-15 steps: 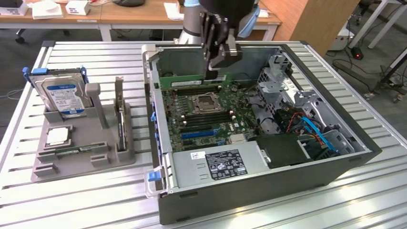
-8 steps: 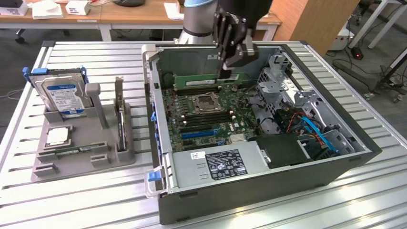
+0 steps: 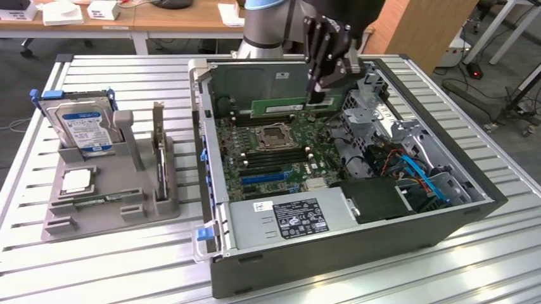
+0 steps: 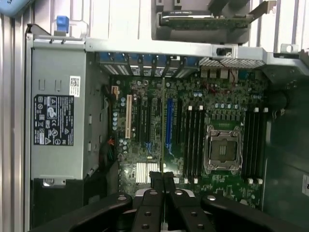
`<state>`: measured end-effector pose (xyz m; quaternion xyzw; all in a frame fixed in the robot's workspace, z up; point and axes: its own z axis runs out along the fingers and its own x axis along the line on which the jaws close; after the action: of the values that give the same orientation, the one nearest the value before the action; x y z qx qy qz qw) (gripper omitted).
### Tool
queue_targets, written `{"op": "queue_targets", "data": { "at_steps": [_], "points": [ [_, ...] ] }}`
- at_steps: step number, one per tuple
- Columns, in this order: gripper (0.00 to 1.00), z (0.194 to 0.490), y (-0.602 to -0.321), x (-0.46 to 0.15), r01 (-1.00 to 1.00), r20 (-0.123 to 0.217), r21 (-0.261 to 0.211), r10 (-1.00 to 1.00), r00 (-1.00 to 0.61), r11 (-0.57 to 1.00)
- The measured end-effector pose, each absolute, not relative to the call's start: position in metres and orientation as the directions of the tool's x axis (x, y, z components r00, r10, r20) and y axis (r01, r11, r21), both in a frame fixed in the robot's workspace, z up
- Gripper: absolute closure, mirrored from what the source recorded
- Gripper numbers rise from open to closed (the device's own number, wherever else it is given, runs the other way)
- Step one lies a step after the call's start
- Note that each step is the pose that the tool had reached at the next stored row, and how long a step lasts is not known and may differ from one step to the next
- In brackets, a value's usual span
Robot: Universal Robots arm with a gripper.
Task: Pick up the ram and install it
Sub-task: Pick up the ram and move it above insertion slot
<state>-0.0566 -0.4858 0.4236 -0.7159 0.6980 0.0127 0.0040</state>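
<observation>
**Ann:** While the arm hangs over the open computer case (image 3: 338, 266), the gripper (image 3: 320, 96) has its jaws pinched narrow on the ram (image 3: 283, 107). It grips that green stick toward the end on the exterior view's right.

**Ben:** And the stick lies level, long edge down, up by the case's far wall. It sits over the motherboard (image 3: 253, 142), just beyond the CPU socket (image 3: 275, 136).

**Ann:** Does its lower edge touch the board?

**Ben:** Can't tell from this angle. The white label on its face is plain enough, though.

**Ann:** On the wrist view the gripper (image 4: 162, 180) shows two dark fingers (image 4: 155, 181) pressed close, hardly a gap between them, above the green board.

**Ben:** That view also gives the CPU socket (image 4: 223, 150) square-on, with long black memory slots (image 4: 193, 140) flanking it on both sides.

**Ann:** The grey power supply (image 3: 283, 218), label up, fills the near corner of the case. Blue cables (image 3: 422, 180) loop through the bay on the exterior view's right.

**Ben:** The same power supply (image 4: 53, 125) shows from the wrist, its black-and-white sticker facing the camera.

**Ann:** Outside the case, on the exterior view's left, a grey holder (image 3: 110, 215) stands on the slatted metal table (image 3: 85, 272).

**Ben:** It carries a blue-labelled hard drive (image 3: 83, 123) standing upright. A dark expansion card (image 3: 159, 152) stands on edge just beside it. Both are well apart from the gripper.
</observation>
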Motion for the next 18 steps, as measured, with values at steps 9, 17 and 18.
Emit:
{"op": "queue_targets", "data": {
  "at_steps": [9,17,18],
  "points": [
    [0.89,0.424,-0.486,-0.045,-1.000,-0.024,0.012,-0.999,0.025,-0.025],
    [0.89,0.423,-0.475,-0.045,-1.000,-0.024,0.012,-1.000,0.010,-0.010],
    [0.89,0.423,-0.474,-0.045,-1.000,-0.024,0.012,-1.000,0.007,-0.007]
  ]
}}
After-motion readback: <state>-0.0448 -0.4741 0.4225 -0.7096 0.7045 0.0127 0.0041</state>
